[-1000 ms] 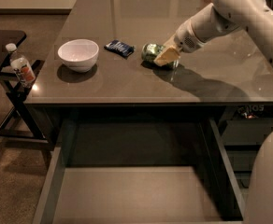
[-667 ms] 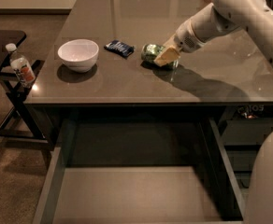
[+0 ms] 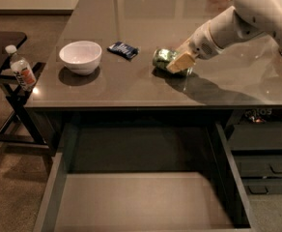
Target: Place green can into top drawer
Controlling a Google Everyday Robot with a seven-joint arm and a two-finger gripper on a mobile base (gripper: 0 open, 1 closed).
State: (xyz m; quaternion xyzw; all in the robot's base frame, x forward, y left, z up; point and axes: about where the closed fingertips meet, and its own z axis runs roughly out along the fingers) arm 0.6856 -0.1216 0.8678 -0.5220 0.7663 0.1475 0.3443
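Note:
The green can (image 3: 162, 58) is on its side just above the dark table (image 3: 131, 88), right of centre. My gripper (image 3: 179, 62) reaches in from the right on the white arm and sits right at the can, its tan tip covering the can's right end. The can is held in my gripper, just off the tabletop. The top drawer (image 3: 146, 199) is pulled out wide open below the table's front edge, with a flat grey bottom and nothing in it.
A white bowl (image 3: 80, 57) and a blue packet (image 3: 123, 50) lie left of the can. A clear bottle with an orange label (image 3: 21, 69) stands on a side stand at the left. Small dark drawers with handles (image 3: 271, 168) are at the lower right.

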